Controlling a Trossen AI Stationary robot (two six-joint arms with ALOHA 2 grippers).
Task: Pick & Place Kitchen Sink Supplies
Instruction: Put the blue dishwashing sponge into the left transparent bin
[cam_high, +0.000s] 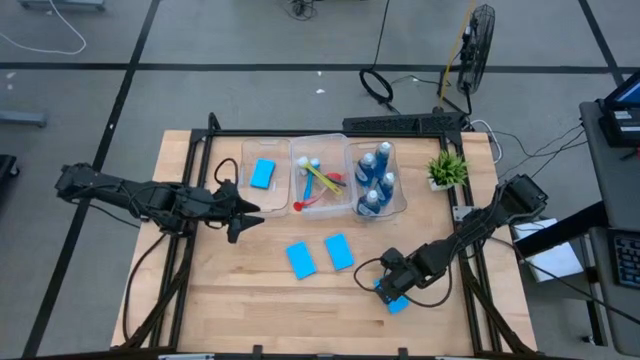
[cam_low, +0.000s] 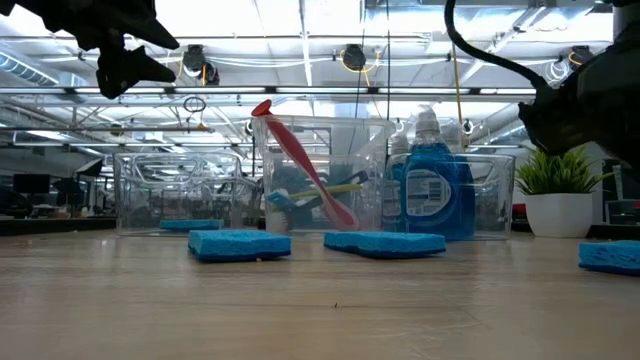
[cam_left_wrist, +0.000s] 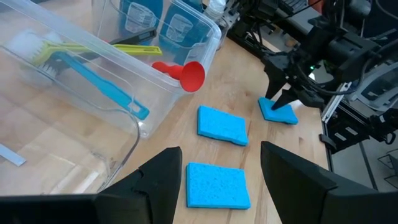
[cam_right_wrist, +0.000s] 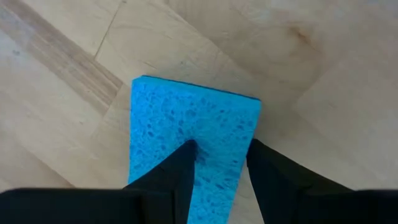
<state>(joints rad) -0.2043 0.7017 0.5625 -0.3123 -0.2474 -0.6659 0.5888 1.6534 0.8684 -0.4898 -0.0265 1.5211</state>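
Observation:
Three light-blue sponges lie flat on the table: two at mid-table (cam_high: 300, 260) (cam_high: 339, 251) and one near the right front (cam_high: 397, 302). A fourth sponge (cam_high: 262, 173) lies in the left clear bin. The brushes (cam_high: 318, 183) lie in the middle bin and the blue bottles (cam_high: 375, 181) stand in the right bin. My right gripper (cam_right_wrist: 221, 146) points down over the right front sponge (cam_right_wrist: 186, 118), open by a narrow gap. My left gripper (cam_high: 240, 212) hangs open in the air in front of the left bin and touches nothing. My right gripper comes at the sponge from above. One fingertip (cam_right_wrist: 186, 155) stands over the middle of its top face, the other (cam_right_wrist: 258, 155) at its long edge (cam_right_wrist: 245, 134). The sponge lies flat on the table (cam_low: 610, 257), undented. Whether the fingertips touch it I cannot tell.
The three clear bins (cam_high: 322, 140) stand side by side along the table's far half. A small green potted plant (cam_high: 447, 170) stands to their right. A red tool (cam_low: 300, 160) leans out over the middle bin's rim. Bare wood lies along the near edge (cam_high: 250, 320).

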